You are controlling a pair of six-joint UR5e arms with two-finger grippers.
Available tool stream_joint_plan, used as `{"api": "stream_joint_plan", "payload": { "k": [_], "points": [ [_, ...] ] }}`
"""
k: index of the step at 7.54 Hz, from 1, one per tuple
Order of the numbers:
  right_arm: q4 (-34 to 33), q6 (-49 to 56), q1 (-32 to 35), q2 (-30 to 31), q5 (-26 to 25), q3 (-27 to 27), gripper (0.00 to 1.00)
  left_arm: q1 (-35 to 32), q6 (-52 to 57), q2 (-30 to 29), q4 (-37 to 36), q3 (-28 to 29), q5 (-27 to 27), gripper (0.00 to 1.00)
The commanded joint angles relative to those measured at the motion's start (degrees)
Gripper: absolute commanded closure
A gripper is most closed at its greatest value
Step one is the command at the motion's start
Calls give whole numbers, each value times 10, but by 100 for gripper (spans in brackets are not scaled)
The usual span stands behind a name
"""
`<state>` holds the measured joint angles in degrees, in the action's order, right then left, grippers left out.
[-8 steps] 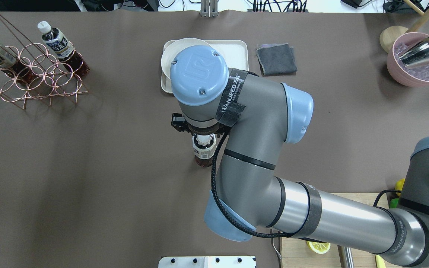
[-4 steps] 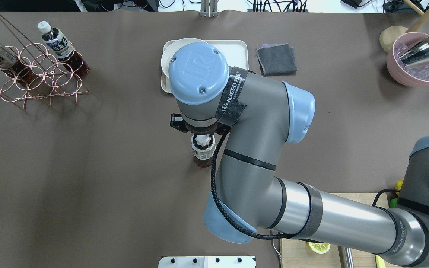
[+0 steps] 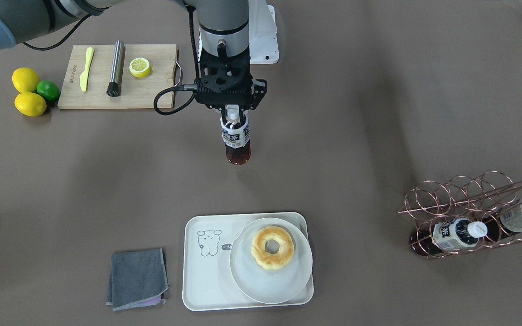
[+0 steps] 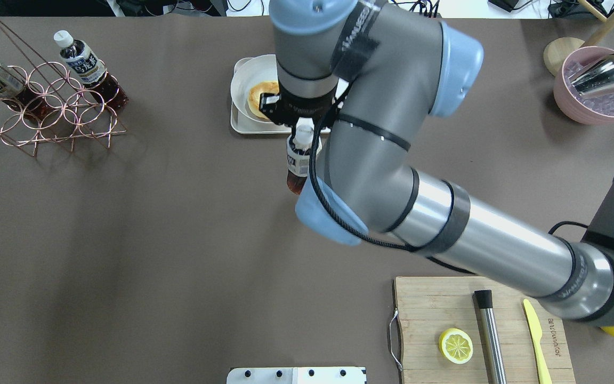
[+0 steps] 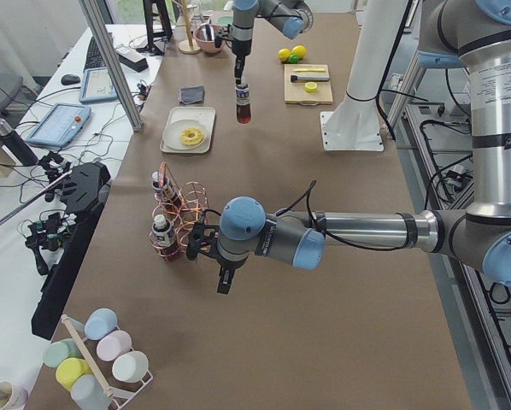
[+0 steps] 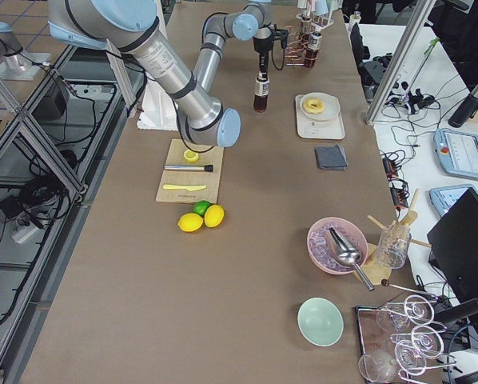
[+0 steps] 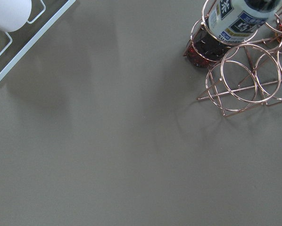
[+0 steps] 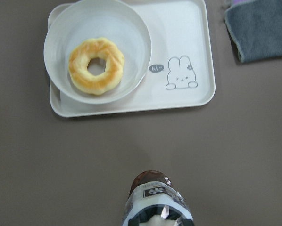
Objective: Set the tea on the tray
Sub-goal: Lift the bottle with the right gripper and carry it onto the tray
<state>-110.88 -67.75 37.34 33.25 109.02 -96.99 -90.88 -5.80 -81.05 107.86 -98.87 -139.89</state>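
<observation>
Brown tea (image 3: 237,140) hangs above the table (image 3: 379,113), its neck clamped in the right gripper (image 3: 234,113). Carrying it to the tray (image 3: 206,276) and setting it down remain.

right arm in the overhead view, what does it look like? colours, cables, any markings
The right arm is a chain of grey and silver metal tubes with light-blue caps at the joints. Black straps lettered WANJEED in white wrap it. A black ribbed cable runs to the black, skeletal right gripper.
</observation>
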Motion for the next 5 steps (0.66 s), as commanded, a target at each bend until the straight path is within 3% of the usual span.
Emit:
{"api": "stream_joint_plan", "payload": {
  "k": [1, 3, 5],
  "points": [
    [24, 97, 99, -108, 58, 212, 100, 0, 0, -6, -1, -1, 1, 2],
    [116, 109, 132, -115, 83, 297, 100, 0, -1, -10, -2, -4, 1, 2],
    [153, 128, 146, -133, 83, 366, 100, 0, -1, -10, -2, -4, 2, 2]
  ]
}}
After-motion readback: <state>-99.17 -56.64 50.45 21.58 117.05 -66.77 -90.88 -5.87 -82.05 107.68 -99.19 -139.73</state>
